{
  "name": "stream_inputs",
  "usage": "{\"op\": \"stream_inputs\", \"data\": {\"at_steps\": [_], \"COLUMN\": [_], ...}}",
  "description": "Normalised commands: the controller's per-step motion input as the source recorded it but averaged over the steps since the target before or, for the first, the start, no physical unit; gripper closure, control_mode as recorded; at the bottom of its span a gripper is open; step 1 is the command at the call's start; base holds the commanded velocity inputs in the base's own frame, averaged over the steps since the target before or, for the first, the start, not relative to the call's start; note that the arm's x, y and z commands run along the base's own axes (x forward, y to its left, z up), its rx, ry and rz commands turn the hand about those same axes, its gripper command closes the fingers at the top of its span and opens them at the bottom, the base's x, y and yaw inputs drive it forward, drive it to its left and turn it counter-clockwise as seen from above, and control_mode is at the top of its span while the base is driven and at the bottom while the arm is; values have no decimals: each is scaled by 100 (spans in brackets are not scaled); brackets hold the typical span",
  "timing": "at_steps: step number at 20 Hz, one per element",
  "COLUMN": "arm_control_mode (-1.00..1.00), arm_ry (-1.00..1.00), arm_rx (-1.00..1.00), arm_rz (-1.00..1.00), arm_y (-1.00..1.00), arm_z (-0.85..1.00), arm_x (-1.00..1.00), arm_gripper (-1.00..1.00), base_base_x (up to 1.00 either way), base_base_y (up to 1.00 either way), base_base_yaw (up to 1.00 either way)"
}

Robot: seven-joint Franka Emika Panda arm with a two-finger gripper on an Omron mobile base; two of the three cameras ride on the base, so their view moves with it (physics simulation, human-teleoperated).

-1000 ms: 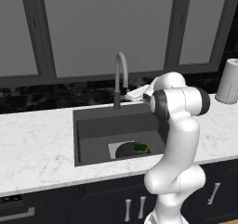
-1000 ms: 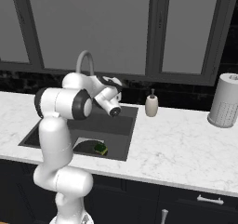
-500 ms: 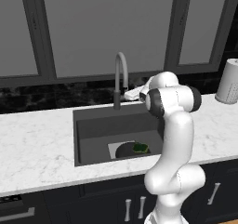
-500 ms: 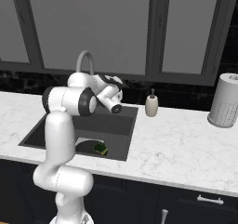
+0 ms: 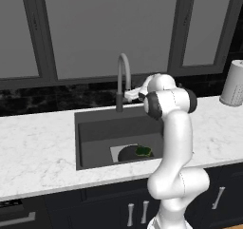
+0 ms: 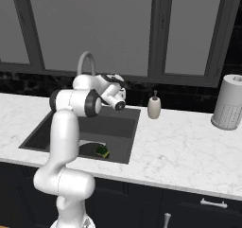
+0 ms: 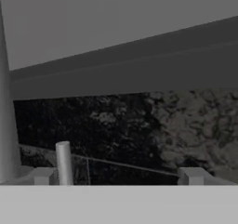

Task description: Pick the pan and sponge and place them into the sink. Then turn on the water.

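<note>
Now the hand (image 5: 129,95), fingers spread wide and empty, has swung closer to the faucet (image 5: 123,79); pan (image 5: 130,153) and sponge (image 5: 143,151) lie in the sink (image 5: 95,128), so only water remains.

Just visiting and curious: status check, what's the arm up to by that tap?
Gripper open, empty, up by the faucet. Pan and sponge already in the sink. No water running. Nothing in the way.
</note>
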Motion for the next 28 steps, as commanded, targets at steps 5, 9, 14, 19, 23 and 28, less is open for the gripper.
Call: {"op": "stream_inputs", "data": {"at_steps": [5,9,14,19,23,28], "arm_control_mode": [-100,-100,-100,-100,-100,-100], "arm_ry": [7,6,3,4,6,2], "arm_rx": [0,0,1,4,4,8], "arm_rz": [0,0,0,-2,-2,0], "arm_y": [0,0,-7,-38,-48,-60], "arm_z": [-14,-6,-1,-7,-19,-12], "arm_x": [43,35,18,0,0,-7], "arm_gripper": [-100,100,100,100,100,100], "base_base_x": [0,0,0,0,0,0], "base_base_y": [0,0,0,0,0,0], "base_base_yaw": [0,0,0,0,0,0]}}
